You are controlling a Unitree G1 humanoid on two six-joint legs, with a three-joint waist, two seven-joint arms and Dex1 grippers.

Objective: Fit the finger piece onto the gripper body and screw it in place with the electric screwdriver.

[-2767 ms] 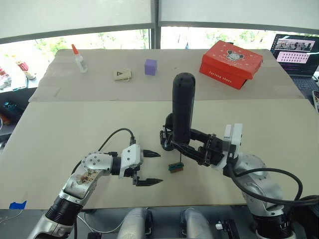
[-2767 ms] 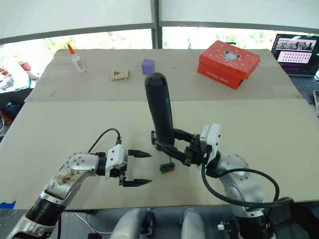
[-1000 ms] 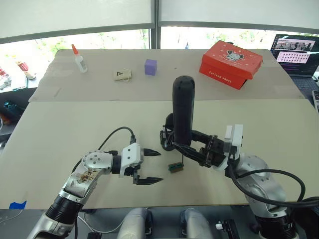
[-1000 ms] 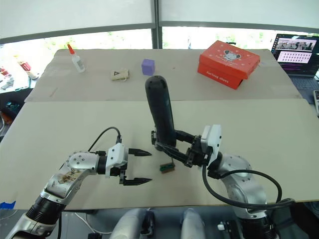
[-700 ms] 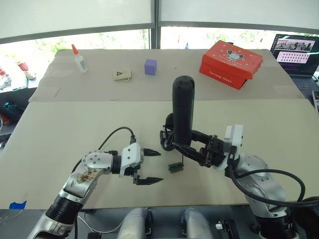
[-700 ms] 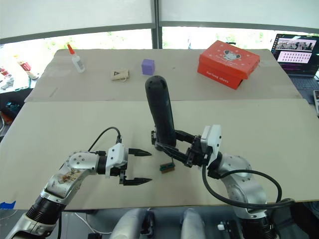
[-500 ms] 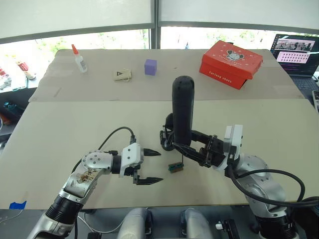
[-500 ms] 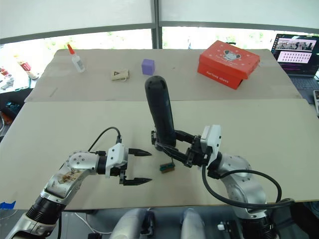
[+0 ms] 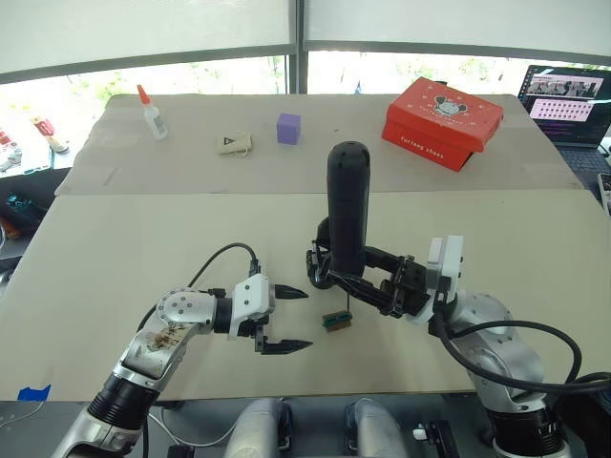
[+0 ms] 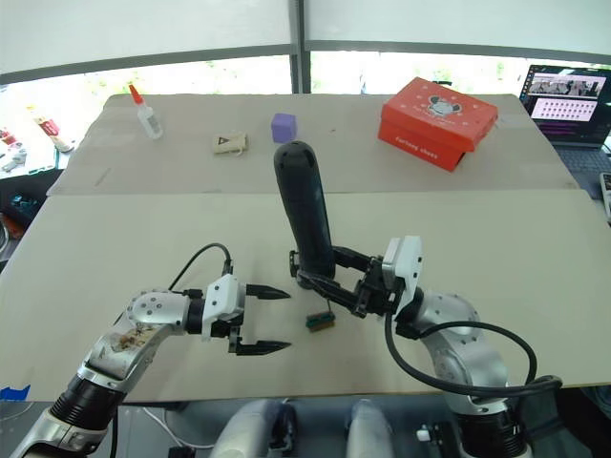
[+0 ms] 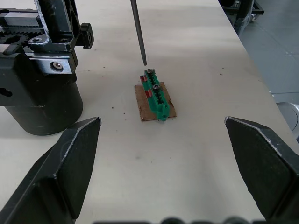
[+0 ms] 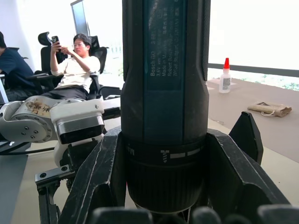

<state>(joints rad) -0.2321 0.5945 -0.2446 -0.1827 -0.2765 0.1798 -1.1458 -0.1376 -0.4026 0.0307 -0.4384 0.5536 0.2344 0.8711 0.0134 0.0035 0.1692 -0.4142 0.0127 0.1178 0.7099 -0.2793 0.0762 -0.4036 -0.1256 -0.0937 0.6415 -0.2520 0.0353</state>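
While the left claw [image 9: 286, 321] gapes empty, the right claw [image 9: 336, 277] clasps the thick black electric screwdriver [image 9: 347, 205] upright, its thin bit over a green block [image 11: 155, 94].

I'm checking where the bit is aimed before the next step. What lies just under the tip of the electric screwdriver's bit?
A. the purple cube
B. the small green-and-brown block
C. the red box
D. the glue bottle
B: in the left wrist view the thin bit of the electric screwdriver, held upright by the right gripper, points down just above the small green-and-brown block.
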